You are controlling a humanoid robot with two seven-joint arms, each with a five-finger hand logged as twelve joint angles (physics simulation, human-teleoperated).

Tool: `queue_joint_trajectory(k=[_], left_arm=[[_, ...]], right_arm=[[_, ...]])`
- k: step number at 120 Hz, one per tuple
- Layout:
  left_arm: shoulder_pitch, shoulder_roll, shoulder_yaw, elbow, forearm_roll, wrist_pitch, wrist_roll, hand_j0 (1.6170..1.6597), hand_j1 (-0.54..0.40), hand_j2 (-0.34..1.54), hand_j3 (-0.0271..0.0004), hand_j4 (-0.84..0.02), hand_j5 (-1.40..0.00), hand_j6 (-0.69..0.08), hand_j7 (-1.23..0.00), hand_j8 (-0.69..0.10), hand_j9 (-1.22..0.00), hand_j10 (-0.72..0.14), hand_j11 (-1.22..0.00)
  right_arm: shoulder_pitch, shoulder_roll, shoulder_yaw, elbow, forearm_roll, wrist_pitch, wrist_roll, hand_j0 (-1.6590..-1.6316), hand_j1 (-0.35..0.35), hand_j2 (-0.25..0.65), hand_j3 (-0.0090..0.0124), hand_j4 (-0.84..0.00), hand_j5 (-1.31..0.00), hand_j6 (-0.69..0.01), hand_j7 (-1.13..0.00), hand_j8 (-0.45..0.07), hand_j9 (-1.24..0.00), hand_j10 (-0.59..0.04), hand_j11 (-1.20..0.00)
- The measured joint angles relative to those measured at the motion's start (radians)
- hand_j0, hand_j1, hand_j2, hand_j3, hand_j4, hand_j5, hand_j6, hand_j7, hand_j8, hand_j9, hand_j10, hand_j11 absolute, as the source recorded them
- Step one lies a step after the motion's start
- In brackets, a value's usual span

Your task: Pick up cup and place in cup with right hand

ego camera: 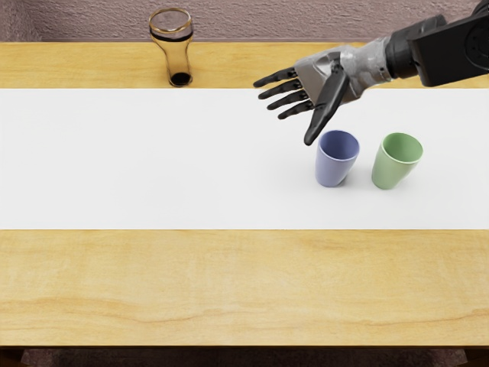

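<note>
One tall glass (176, 57), see-through brown with a gold-toned rim and a dark base, flares at its top on the wood-grained table (229, 287), at left behind the smooth white strip (153, 160). Rightward, the right hand (306, 109), black-fingered with a grey palm, hovers fully spread, gripping nothing. Below its thumb stands a tapered, matte blue-violet cup (334, 164); just beside, right, stands a matching pale green cup (393, 168), both upright on the strip.

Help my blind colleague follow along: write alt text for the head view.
A robot's open right hand, holding nothing, hovers near a blue cup on a white strip across a wooden table. A green cup stands just right of the blue one; a gold-rimmed glass stands at the back left.
</note>
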Motion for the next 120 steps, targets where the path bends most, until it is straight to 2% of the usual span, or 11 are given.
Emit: queue_joint_trajectory(k=[17,31,43,51,66,80,92,104,120], left_arm=[[0.0,0.0,0.0,0.0,0.0,0.0,0.0,1.6581,0.344,0.0,0.0,-0.004,0.0,-0.004,0.0,-0.004,0.0,-0.004,0.0],[0.0,0.0,0.0,0.0,0.0,0.0,0.0,1.6581,0.344,0.0,0.0,-0.004,0.0,-0.004,0.0,-0.004,0.0,-0.004,0.0],[0.0,0.0,0.0,0.0,0.0,0.0,0.0,1.6581,0.344,0.0,0.0,-0.004,0.0,-0.004,0.0,-0.004,0.0,-0.004,0.0],[-0.001,0.0,0.0,0.0,0.0,0.0,0.0,1.6581,0.344,0.0,0.0,-0.004,0.0,-0.004,0.0,-0.004,0.0,-0.004,0.0],[0.0,0.0,0.0,0.0,0.0,0.0,0.0,1.6581,0.344,0.0,0.0,-0.004,0.0,-0.004,0.0,-0.004,0.0,-0.004,0.0],[-0.001,0.0,0.0,0.0,0.0,0.0,0.0,1.6581,0.344,0.0,0.0,-0.004,0.0,-0.004,0.0,-0.004,0.0,-0.004,0.0],[-0.001,0.0,0.0,0.0,0.0,0.0,0.0,1.6581,0.344,0.0,0.0,-0.004,0.0,-0.004,0.0,-0.004,0.0,-0.004,0.0],[0.0,0.0,0.0,0.0,0.0,0.0,0.0,1.6581,0.344,0.0,0.0,-0.004,0.0,-0.004,0.0,-0.004,0.0,-0.004,0.0],[-0.001,0.0,0.0,0.0,0.0,0.0,0.0,1.6581,0.344,0.0,0.0,-0.004,0.0,-0.004,0.0,-0.004,0.0,-0.004,0.0]], right_arm=[[0.003,0.0,-0.008,0.007,-0.032,0.0,0.0,-1.6581,-0.327,-0.004,0.0,-0.019,-0.02,-0.019,-0.02,-0.019,-0.02,-0.019,-0.02],[0.031,0.025,-0.012,-0.033,-0.295,-0.014,0.0,-1.6581,-0.325,-0.004,0.0,-0.02,-0.03,-0.02,-0.03,-0.02,-0.03,-0.02,-0.03],[0.056,0.04,-0.066,-0.033,-0.481,-0.181,0.0,-1.6581,-0.324,-0.004,0.0,-0.022,-0.03,-0.022,-0.03,-0.022,-0.03,-0.021,-0.03],[0.07,0.032,-0.102,0.008,-0.553,-0.279,0.0,-1.6581,-0.324,-0.005,0.0,-0.022,-0.03,-0.023,-0.03,-0.022,-0.03,-0.022,-0.03],[0.08,0.021,-0.202,0.11,-0.619,-0.377,0.0,-1.6581,-0.323,-0.004,0.0,-0.024,-0.03,-0.024,-0.03,-0.024,-0.03,-0.023,-0.03],[0.077,-0.045,-0.255,0.28,-0.669,-0.587,0.0,-1.6581,-0.323,-0.004,0.0,-0.024,-0.03,-0.025,-0.03,-0.024,-0.03,-0.023,-0.03],[0.07,-0.069,-0.302,0.392,-0.693,-0.688,0.0,-1.6581,-0.323,-0.004,0.0,-0.025,-0.03,-0.026,-0.03,-0.025,-0.03,-0.024,-0.03],[0.031,-0.056,-0.318,0.435,-0.719,-0.806,0.0,-1.6581,-0.322,-0.004,0.0,-0.025,-0.03,-0.027,-0.03,-0.026,-0.03,-0.025,-0.03],[-0.012,-0.02,-0.329,0.439,-0.752,-0.883,0.0,-1.6581,-0.321,-0.004,0.0,-0.026,-0.03,-0.027,-0.03,-0.027,-0.03,-0.026,-0.03]])
